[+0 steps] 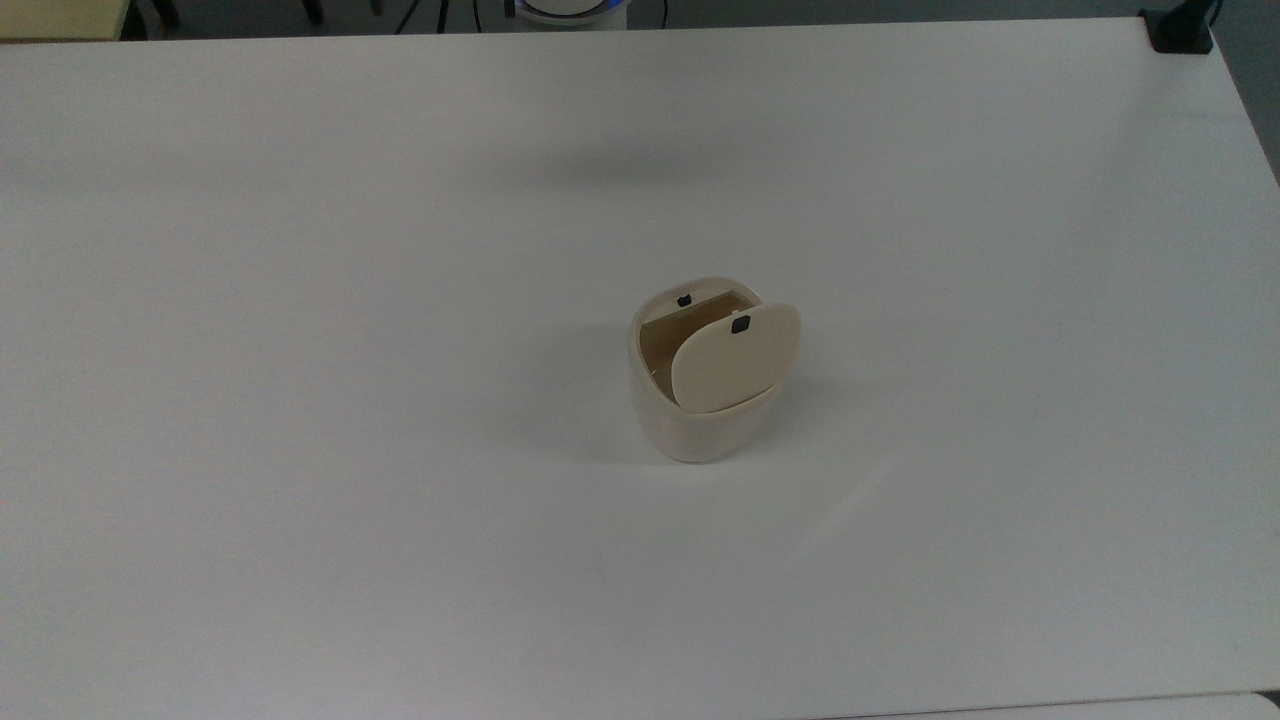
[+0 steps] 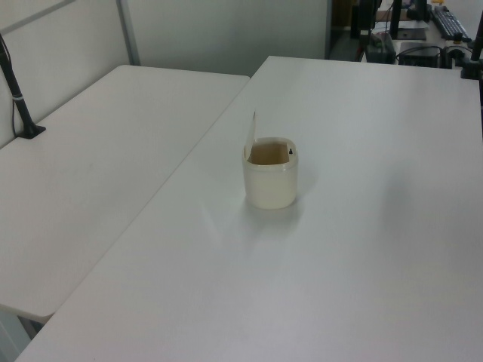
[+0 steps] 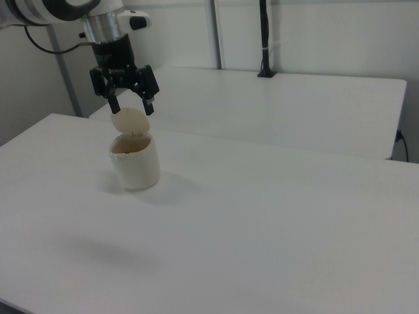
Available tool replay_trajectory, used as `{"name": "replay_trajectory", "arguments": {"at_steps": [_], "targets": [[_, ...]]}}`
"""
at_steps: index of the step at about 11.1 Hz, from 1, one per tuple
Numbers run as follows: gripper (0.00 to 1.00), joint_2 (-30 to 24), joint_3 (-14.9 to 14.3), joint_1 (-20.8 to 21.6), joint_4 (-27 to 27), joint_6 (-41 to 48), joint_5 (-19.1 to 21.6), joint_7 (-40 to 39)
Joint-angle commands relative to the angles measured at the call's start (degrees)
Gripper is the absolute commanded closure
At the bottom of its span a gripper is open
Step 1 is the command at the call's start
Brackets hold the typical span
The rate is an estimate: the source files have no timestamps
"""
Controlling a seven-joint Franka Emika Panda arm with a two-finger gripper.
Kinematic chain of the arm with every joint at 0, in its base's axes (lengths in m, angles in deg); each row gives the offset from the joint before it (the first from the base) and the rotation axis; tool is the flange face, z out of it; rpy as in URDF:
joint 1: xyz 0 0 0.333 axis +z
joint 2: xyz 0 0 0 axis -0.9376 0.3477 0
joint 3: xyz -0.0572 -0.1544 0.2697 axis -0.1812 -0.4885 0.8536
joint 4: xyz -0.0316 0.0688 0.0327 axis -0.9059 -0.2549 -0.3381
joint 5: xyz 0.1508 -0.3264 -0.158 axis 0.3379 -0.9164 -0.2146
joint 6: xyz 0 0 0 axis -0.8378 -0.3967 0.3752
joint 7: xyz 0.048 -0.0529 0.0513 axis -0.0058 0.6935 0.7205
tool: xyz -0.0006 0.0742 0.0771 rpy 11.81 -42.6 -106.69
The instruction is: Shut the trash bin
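The trash bin [image 1: 700, 425] is a small cream, rounded-square tub standing on the white table [image 1: 300, 400], a little right of the top view's middle. Its flat lid [image 1: 737, 357] stands up, hinged open, with a small black tab near its top edge, and the tan inside shows behind it. The left view has the bin [image 2: 270, 181] with its lid [image 2: 251, 130] edge-on and upright. In the right view my gripper [image 3: 132, 108] hangs open, fingers pointing down, in line with the top of the lid [image 3: 129, 122] of the bin [image 3: 135, 167]. In the top view nothing touches the lid.
A second white table [image 2: 98, 151] adjoins this one on the left view's left and carries a black clamped pole [image 2: 16, 94]. Another black clamp [image 1: 1180, 30] sits at the table's far right corner in the top view. A faint shadow lies on the table beyond the bin.
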Motion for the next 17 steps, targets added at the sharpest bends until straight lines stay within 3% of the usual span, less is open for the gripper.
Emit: {"name": "replay_trajectory", "arguments": {"at_steps": [1, 14, 15, 16, 17], "targets": [[0.00, -1.36, 0.13, 0.33, 1.13, 1.99, -0.70, 0.49], [0.00, -1.18, 0.13, 0.32, 1.04, 2.17, -0.09, 0.14], [0.04, -1.18, 0.22, 0.32, 1.04, 2.08, 0.00, 0.05], [0.14, -1.18, 0.22, 0.32, 1.13, 2.08, 0.00, 0.05], [0.34, -1.18, 0.22, 0.32, 1.13, 1.99, 0.09, 0.05]]}}
